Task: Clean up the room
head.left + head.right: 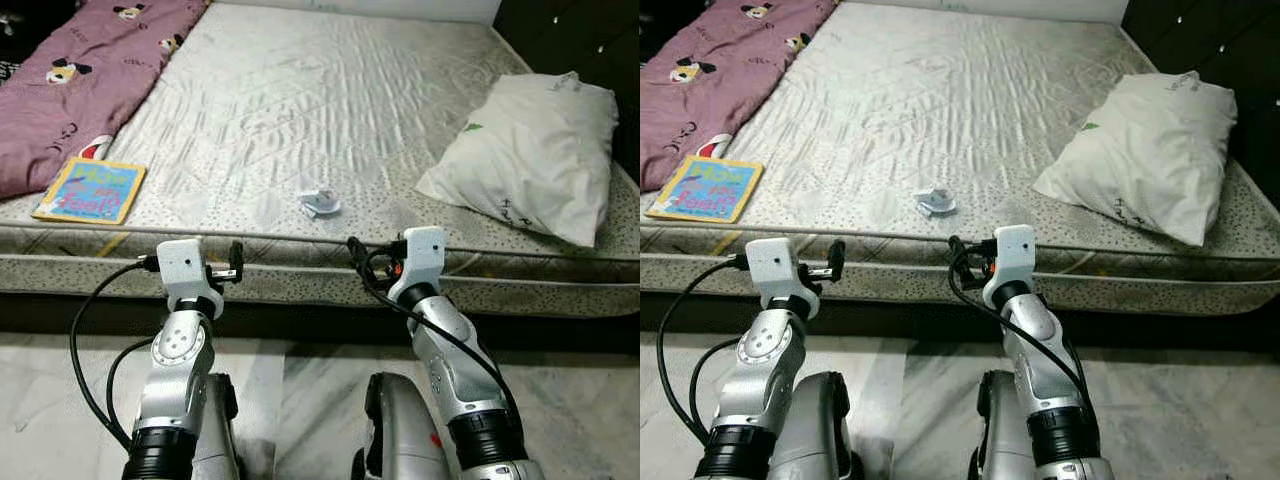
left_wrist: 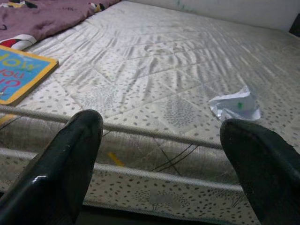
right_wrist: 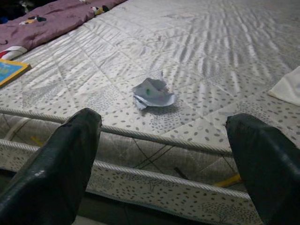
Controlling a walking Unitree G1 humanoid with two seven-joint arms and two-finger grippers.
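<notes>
Your two silver arms are both raised forward, level, side by side. Left gripper [image 2: 159,154]: long black fingers spread wide. Right gripper [image 3: 161,154]: fingers likewise parted, nothing held.

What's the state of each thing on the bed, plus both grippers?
Wrapper: crumpled, lying on the bare mattress near its front edge.
Book: closed, flat, at the front left corner.
Pillow: lying flat, right side.
Blanket: bunched along the left side.
Left gripper: open, empty.
Right gripper: open, empty.
</notes>
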